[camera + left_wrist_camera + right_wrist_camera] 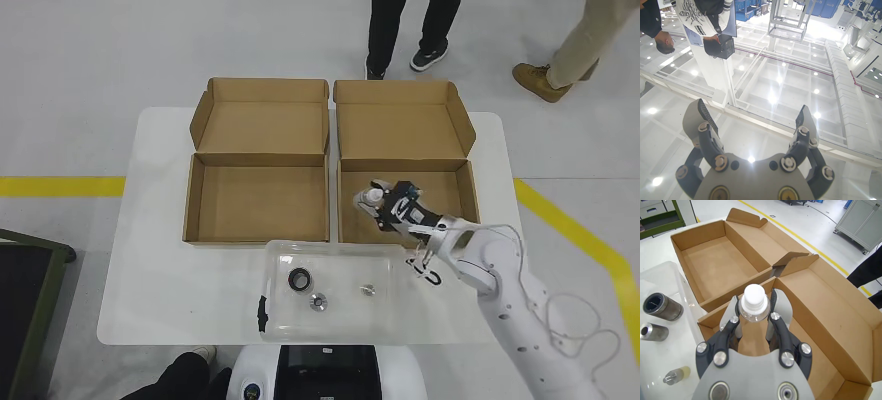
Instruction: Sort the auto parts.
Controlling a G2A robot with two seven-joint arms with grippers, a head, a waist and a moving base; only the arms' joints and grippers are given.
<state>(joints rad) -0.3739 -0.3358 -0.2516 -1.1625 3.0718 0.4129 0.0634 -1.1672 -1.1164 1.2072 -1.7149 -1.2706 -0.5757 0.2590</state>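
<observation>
I see my right gripper [755,306] clamped on the body of a small clear bottle [754,294] with a white cap. The bottle sits between the two fingers, cap pointing up. In the top view the gripper [388,207] holds the bottle [372,197] above the near left part of the right box [445,200], not touching its floor.

My left gripper [752,105] points up at the ceiling. Its fingers are spread wide apart with nothing between them.

Two open cardboard boxes stand side by side on a white table [160,250], their lids folded back on the far side. The left box [255,200] is separated from the right one by a narrow gap.

A clear tray [340,270] lies just in front of the boxes, on the near side of the table. Three metal parts rest in it, apart from each other: a wide dark sleeve [299,281], a narrower sleeve [319,301] near it, and a small pin [367,290] nearer my right arm.
</observation>
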